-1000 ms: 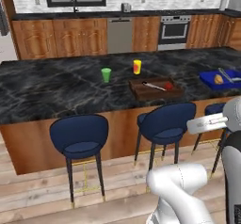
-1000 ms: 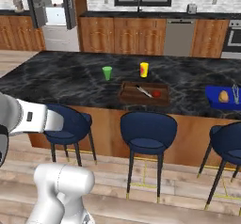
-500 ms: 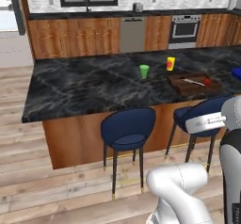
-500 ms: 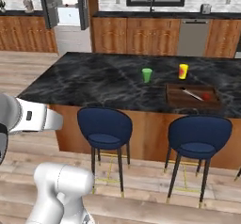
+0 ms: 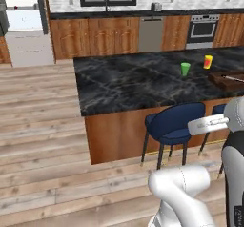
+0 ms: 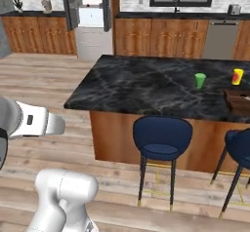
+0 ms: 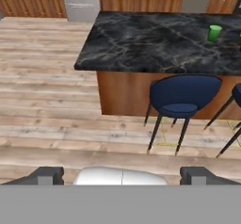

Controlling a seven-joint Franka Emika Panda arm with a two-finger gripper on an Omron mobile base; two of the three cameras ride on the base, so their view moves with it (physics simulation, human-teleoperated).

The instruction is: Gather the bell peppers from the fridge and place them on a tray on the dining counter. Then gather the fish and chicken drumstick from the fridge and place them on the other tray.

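At far wall, left of the wooden cabinets: fridge (image 6: 92, 16), doors apparently standing ajar, interior contents too small to tell; bell peppers, fish, drumstick presumably still inside. On dark marble desk (image 5: 138, 80): green cup (image 5: 185, 69), yellow cup (image 5: 208, 62), edge of brown tray (image 5: 229, 79). Below the desk edge: blue stool (image 7: 183, 97). Hand (image 7: 121, 176): fingers spread wide, holding nothing. Handling, judged: peppers light, firm, glossy, best taken across the body; fish soft, slippery; drumstick best gripped at the thick end. Brands, labels, writing: none legible.
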